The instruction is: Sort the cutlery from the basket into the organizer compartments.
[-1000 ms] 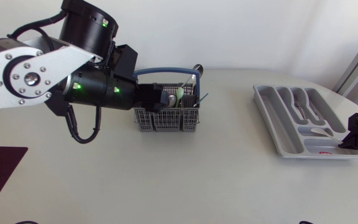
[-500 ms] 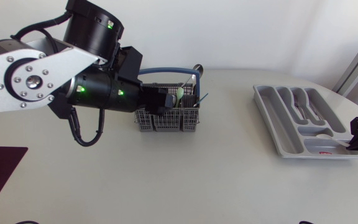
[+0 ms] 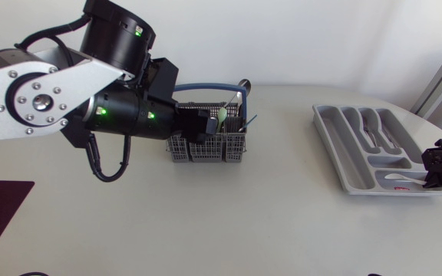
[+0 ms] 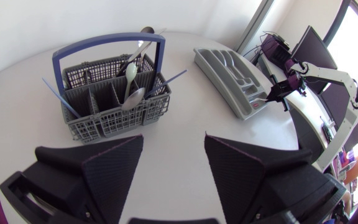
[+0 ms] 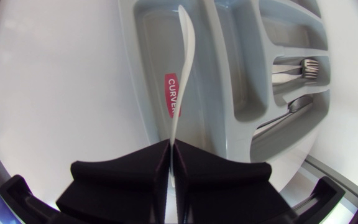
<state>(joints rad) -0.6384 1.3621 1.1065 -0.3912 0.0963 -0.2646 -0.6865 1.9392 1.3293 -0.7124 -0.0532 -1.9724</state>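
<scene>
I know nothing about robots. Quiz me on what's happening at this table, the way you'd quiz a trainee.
1. True or false: the left gripper is shut on a fork from the basket.
2. What does the right gripper hold? A) a knife B) a white spoon C) the basket's handle
3. Fill in: the held item hangs over the grey ______.
Key: 1 false, it is open and empty. 2 B. 3 organizer.

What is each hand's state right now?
Left hand: open, empty.
Right hand: closed on a white spoon.
</scene>
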